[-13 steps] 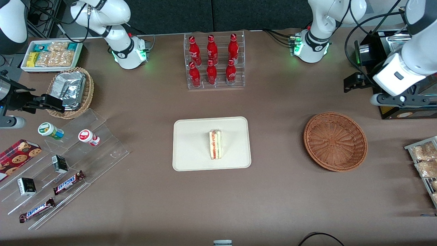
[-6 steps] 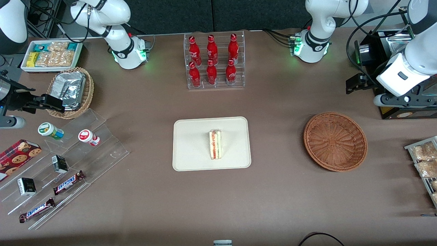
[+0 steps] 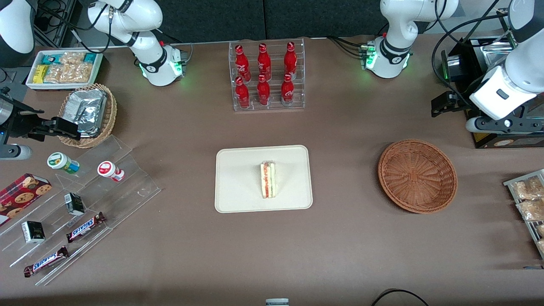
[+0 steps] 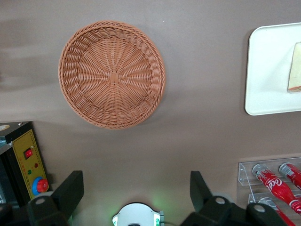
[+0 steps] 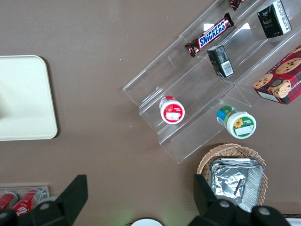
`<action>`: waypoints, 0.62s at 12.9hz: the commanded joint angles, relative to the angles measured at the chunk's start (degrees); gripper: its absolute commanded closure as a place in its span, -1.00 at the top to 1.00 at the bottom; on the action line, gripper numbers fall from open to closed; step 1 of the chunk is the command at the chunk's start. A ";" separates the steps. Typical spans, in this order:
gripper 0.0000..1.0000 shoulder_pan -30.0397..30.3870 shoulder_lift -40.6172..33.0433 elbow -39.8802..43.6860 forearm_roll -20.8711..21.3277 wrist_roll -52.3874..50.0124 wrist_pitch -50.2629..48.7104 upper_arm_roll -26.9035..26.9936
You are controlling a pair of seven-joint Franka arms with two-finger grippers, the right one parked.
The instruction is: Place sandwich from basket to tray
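1. Snickers bars (image 3: 86,226) lie on the lower steps of the clear acrylic rack (image 3: 127,187), nearest the front camera, toward the parked arm's end of the bench (image 3: 348,250).
2. Sandwich (image 3: 268,179), a white-bread wedge with red-orange and pale layers, stands on its edge on the tray (image 3: 238,182), a little off the tray's middle toward the working arm's end.
3. Cream-white, the tray sits flat at the middle of the bench; in the left wrist view only one end of it (image 4: 268,70) and a corner of the sandwich (image 4: 295,68) show.
4. Reddish-brown wicker basket (image 3: 417,175) lies well apart from the tray toward the working arm's end, with nothing in it; the left wrist view shows its bare woven floor (image 4: 112,74).
5. Gripper (image 4: 136,193) of the left arm hangs above the bench, farther from the front camera than the basket, with its fingers (image 4: 70,190) spread wide and holding nothing; in the front view it shows as a dark shape (image 3: 444,103) at the arm's end.
6. Red cola bottles (image 3: 263,74) stand upright in two rows in a clear case (image 3: 267,106), farthest from the front camera.
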 commanded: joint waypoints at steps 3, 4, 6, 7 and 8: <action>1.00 4.83 0.51 1.24 0.45 0.16 0.05 -4.90; 1.00 4.84 0.42 1.16 0.45 0.16 -0.04 -4.90; 1.00 4.57 0.25 1.24 0.45 0.16 -0.21 -4.90; 1.00 4.66 0.07 1.24 0.45 0.16 -0.47 -4.81; 1.00 4.66 0.07 1.24 0.36 0.16 -0.56 -4.81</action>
